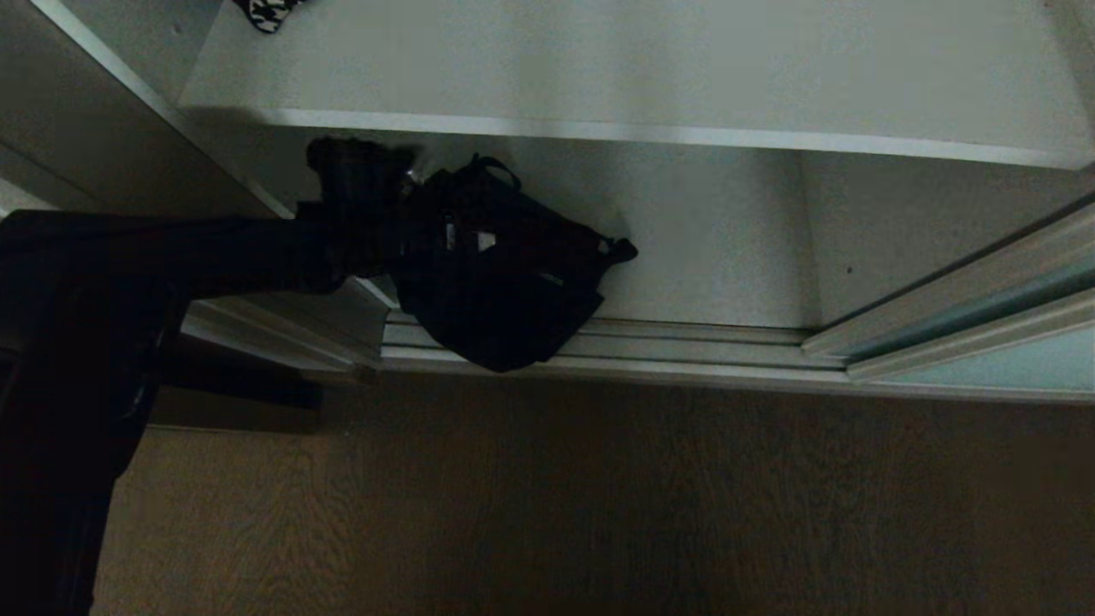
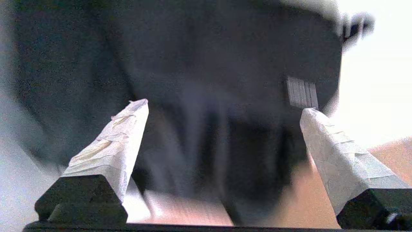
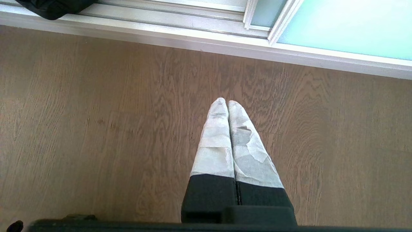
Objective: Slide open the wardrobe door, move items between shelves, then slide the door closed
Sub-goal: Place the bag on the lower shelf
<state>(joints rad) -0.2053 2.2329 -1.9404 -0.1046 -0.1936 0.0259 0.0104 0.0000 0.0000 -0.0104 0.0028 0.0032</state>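
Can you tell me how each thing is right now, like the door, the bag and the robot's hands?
sliding wardrobe door: slid open to the right.
black bag: lying on the bottom board, its lower edge over the silver floor track.
upper shelf: a black-and-white patterned cloth at its far left.
left gripper: open, right up against the bag.
right gripper: shut, empty, above the wooden floor.

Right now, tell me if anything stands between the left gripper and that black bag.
Nothing visible does. The left gripper is open, fingers spread to either side of the black bag, which lies on the bottom shelf and overhangs the floor track. The right gripper hangs shut above the floor.
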